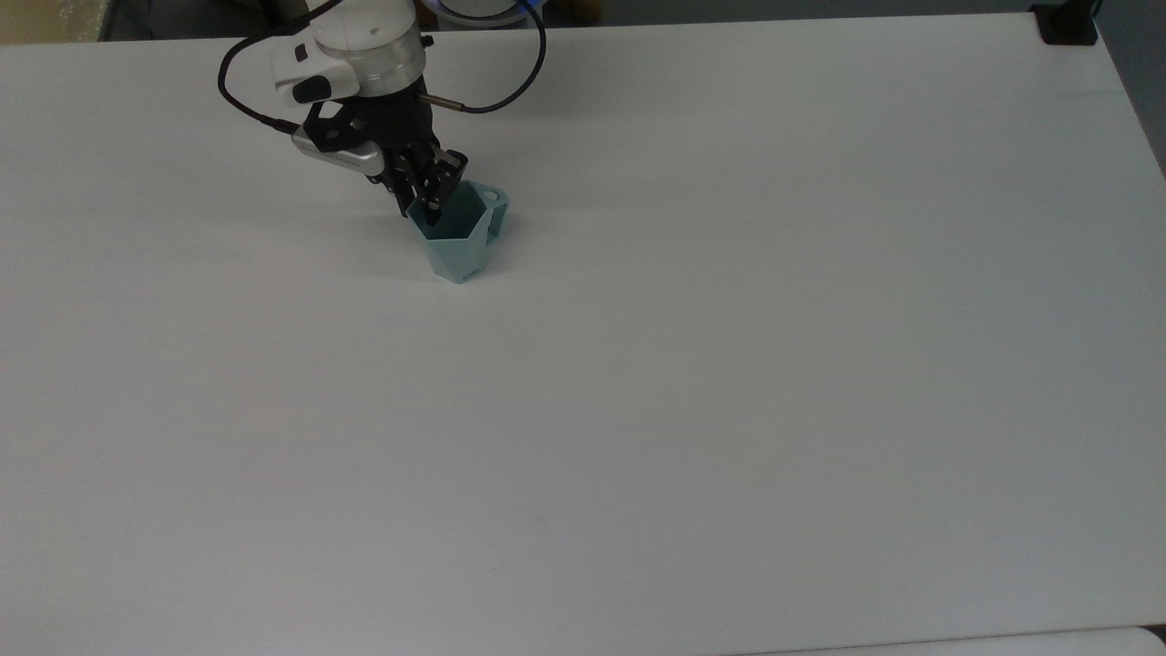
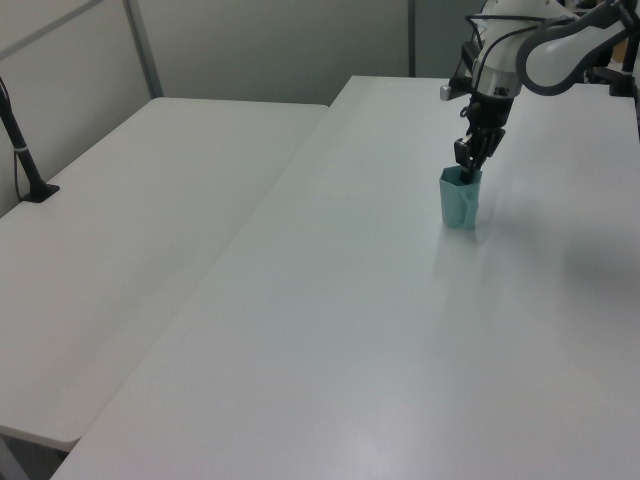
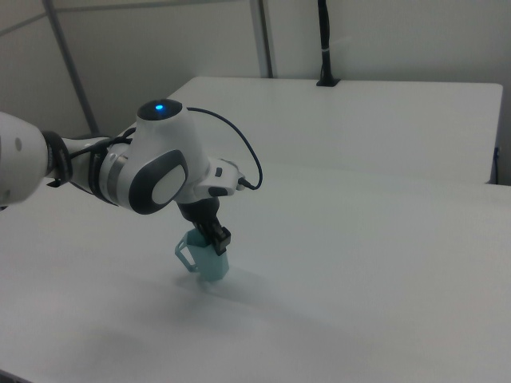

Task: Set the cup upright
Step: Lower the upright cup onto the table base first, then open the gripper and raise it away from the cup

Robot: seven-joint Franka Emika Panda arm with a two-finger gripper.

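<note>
The pale teal faceted cup (image 1: 461, 251) stands upright on the white table (image 1: 692, 364), mouth up, toward the top view's upper left. Its flat handle (image 1: 495, 208) points to the top view's right. My gripper (image 1: 428, 211) comes down from above onto the cup's rim on the side away from the handle. One finger is inside the mouth and the other outside, opening to let go of the wall. In the left view the cup (image 2: 460, 203) sits under the gripper (image 2: 466, 168). In the right view the handle (image 3: 185, 252) sticks out to the left, and the gripper (image 3: 217, 241) sits on the rim.
A black cable (image 1: 510, 68) loops off the wrist. A black clamp (image 1: 1068, 23) sits at the table's far right corner in the top view. A second white table (image 2: 150, 230) with a black post (image 2: 25, 150) adjoins on the left view's left.
</note>
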